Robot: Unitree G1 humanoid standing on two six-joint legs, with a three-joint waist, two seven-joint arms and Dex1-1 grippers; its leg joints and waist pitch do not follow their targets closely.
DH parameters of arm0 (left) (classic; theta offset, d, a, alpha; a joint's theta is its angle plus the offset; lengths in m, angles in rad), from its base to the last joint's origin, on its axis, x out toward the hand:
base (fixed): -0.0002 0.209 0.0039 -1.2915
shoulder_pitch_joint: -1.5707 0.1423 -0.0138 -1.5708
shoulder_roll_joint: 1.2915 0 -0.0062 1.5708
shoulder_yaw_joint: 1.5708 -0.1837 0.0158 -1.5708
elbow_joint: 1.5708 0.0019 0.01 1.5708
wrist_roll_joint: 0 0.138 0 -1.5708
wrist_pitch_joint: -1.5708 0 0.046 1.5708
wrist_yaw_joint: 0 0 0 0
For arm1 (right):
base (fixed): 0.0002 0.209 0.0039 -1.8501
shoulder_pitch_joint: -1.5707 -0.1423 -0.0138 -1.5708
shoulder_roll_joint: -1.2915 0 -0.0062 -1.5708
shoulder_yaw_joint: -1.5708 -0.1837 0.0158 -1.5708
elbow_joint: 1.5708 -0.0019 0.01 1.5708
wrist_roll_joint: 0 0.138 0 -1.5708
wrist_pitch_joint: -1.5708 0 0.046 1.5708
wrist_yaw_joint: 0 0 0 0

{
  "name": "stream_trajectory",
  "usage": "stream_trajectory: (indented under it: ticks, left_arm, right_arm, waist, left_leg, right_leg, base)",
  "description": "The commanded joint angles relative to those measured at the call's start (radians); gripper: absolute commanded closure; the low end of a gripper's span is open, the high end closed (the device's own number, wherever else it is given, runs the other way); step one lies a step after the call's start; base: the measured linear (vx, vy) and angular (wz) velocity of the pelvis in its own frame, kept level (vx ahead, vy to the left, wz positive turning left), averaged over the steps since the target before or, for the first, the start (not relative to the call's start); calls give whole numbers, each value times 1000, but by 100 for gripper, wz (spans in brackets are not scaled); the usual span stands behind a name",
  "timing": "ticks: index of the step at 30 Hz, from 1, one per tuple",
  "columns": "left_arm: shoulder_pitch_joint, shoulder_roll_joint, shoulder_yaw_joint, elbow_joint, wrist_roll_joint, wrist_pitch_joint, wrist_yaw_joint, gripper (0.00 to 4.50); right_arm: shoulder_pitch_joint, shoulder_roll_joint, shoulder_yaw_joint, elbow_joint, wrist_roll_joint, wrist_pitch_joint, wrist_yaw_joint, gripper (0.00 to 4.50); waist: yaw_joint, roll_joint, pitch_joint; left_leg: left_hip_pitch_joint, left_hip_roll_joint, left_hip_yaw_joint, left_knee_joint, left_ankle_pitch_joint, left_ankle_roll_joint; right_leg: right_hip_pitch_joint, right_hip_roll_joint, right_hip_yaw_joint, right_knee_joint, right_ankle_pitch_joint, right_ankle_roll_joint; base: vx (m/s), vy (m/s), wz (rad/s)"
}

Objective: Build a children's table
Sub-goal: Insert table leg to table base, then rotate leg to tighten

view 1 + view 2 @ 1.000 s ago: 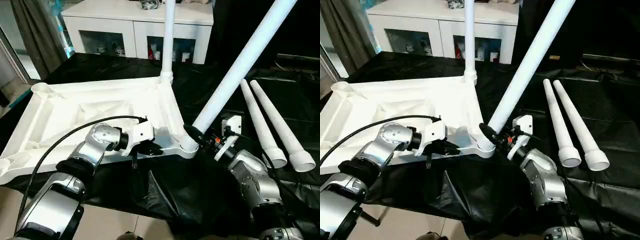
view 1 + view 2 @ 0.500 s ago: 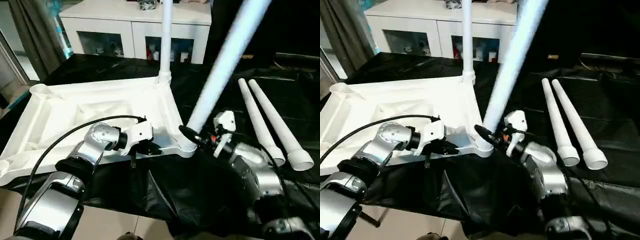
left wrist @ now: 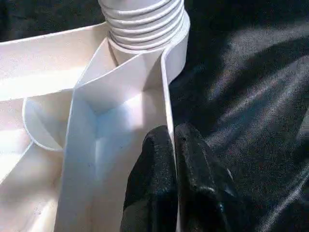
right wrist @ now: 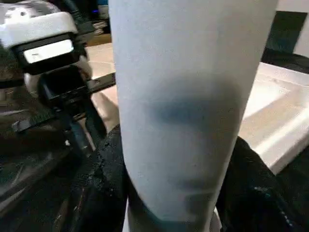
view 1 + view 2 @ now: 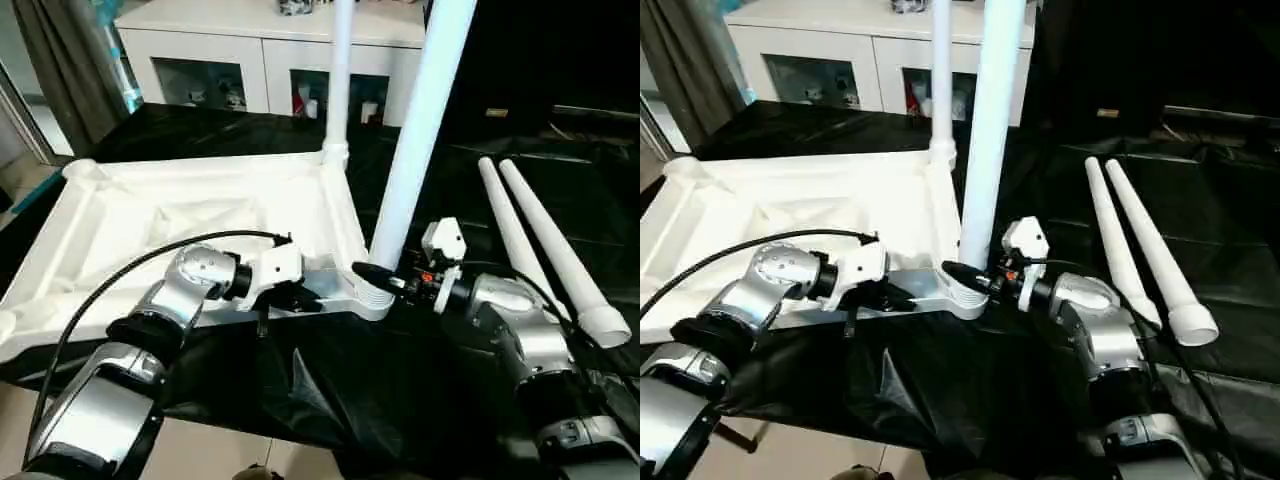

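My right gripper pinches the low end of a white leg. The leg stands almost straight up, and its ribbed foot sits in the near corner socket of the upside-down tabletop on the black table. My left gripper is squeezed shut on the tabletop's rim, just beside that socket. I think the leg must be twisted in next.

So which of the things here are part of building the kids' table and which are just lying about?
Part of the job:
- tabletop
- fitted leg
- leg in the right claw
- two loose legs

Just there:
- black cloth
- white cabinet
- curtain
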Motion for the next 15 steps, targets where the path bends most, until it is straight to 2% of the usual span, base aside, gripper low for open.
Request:
stream_trajectory:
  ticks: [1, 5, 11, 12, 15]
  left_arm:
    - [3, 7, -21, -28, 8, -29, -45, 450]
    - [15, 13, -19, -40, -14, -50, -112, 450]
    - [11, 18, -17, -36, -15, -54, -125, 450]
    - [3, 14, -10, -26, -14, -51, -103, 450]
    - [-6, 9, -3, -17, -12, -44, -79, 450]
  right_arm:
    - [52, -15, 54, 96, -35, 36, 28, 261]
    - [62, -23, 51, 99, -34, 16, 74, 261]
    - [61, -21, 49, 111, -41, 3, 85, 261]
    - [54, -14, 44, 125, -44, -2, 70, 261]
    - [47, -7, 38, 139, -48, -7, 51, 261]
  waist:
    - [-7, -1, -40]
    - [-6, -3, -41]
    - [-6, -2, -44]
    - [-7, -3, -43]
    - [-7, -3, -38]
  left_leg:
    - [31, 77, -37, -79, -306, 6]
    - [28, 77, -34, -76, -266, 32]
    - [29, 78, -34, -74, -226, 55]
    - [29, 78, -33, -74, -228, 57]
    - [31, 79, -33, -78, -268, 41]
  right_leg:
    - [8, -86, 43, -83, -51, -246]
    - [11, -85, 40, -79, 5, -253]
    - [13, -84, 36, -74, 66, -260]
    - [14, -84, 36, -75, 68, -262]
    - [11, -87, 38, -83, -9, -262]
  base:
    - [0, 0, 0]
    - [0, 0, 0]
    - [0, 0, 0]
    - [0, 0, 0]
    - [0, 0, 0]
